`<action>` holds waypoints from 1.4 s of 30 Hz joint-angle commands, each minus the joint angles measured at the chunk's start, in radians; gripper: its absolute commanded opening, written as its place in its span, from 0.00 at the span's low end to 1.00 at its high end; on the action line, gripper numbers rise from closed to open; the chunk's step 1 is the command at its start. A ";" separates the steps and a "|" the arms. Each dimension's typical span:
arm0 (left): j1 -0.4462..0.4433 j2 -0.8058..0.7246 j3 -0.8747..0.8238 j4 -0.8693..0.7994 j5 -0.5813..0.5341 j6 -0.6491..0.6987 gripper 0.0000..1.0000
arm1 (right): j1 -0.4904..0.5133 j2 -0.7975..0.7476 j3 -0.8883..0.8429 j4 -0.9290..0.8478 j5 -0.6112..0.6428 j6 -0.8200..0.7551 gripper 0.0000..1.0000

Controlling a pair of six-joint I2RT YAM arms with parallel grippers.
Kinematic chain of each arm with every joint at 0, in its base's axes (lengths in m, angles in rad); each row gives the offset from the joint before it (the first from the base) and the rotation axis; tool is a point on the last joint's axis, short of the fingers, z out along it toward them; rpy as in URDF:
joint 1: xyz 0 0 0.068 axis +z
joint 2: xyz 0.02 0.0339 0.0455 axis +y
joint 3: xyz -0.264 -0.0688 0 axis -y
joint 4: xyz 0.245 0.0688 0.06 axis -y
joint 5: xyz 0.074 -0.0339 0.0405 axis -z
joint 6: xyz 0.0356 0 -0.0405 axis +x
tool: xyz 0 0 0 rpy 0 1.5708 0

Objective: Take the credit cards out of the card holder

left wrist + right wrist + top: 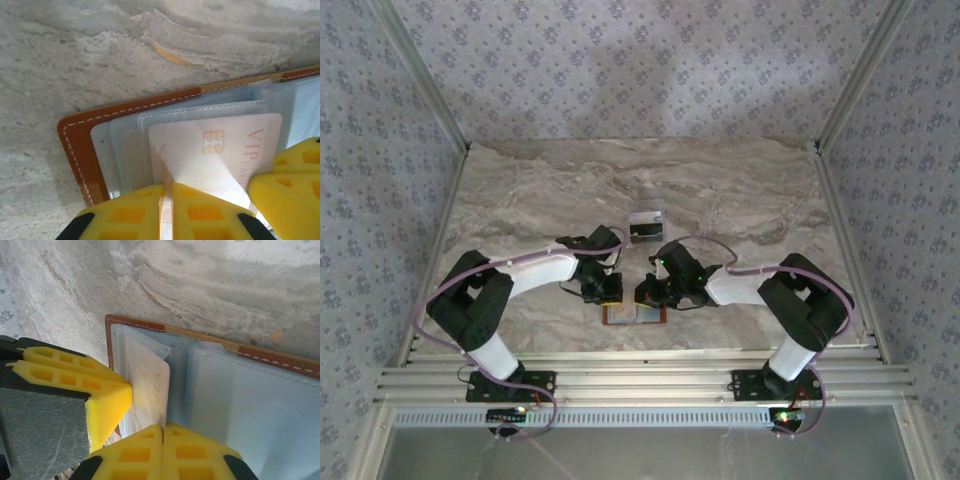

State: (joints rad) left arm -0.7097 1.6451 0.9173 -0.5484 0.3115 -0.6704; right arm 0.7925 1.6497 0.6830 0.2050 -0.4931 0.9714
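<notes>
Yellow fingers (pixel 135 212) of the left claw (pixel 167 200) are seen slightly apart at the bottom of the left wrist view, at the near edge of a whitish-pink credit card (pixel 220 145). The card is drawn partly out of a clear sleeve of the card holder (pixel 80 145), which lies open and flat on the marbled desk (pixel 75 60). The right claw (pixel 163 440) is closed tight over the grey-blue lining just beside that card; whether anything is pinched there cannot be told. From above, the left arm (pixel 535 272) and right arm (pixel 745 285) are seen bent outward at the elbows, forearms angled inward, wrists tipped down so both claws meet over the holder. A clear rack (pixel 646 227) stands just beyond them.
</notes>
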 commanded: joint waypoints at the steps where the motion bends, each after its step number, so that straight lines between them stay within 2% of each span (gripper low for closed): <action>1: 0.004 0.041 -0.015 -0.097 -0.113 0.019 0.13 | -0.018 -0.043 -0.022 -0.070 0.044 -0.010 0.03; 8: 0.002 0.042 -0.011 -0.099 -0.113 0.020 0.13 | -0.033 -0.072 -0.046 -0.076 0.068 0.001 0.02; 15: 0.003 0.047 -0.008 -0.097 -0.105 0.021 0.13 | -0.033 -0.063 -0.046 -0.037 0.042 0.007 0.03; 27: 0.002 -0.073 -0.004 -0.017 0.002 -0.031 0.13 | -0.001 0.014 -0.013 0.020 -0.008 0.025 0.04; 39: 0.001 0.015 -0.022 0.025 0.046 -0.030 0.13 | 0.000 0.011 -0.016 0.012 -0.004 0.023 0.04; 42: -0.006 0.038 -0.016 -0.008 0.012 -0.016 0.12 | 0.000 0.010 -0.015 0.006 -0.002 0.021 0.04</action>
State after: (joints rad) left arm -0.7090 1.6451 0.9062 -0.5278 0.3405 -0.6930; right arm 0.7879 1.6478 0.6552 0.2420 -0.4942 0.9840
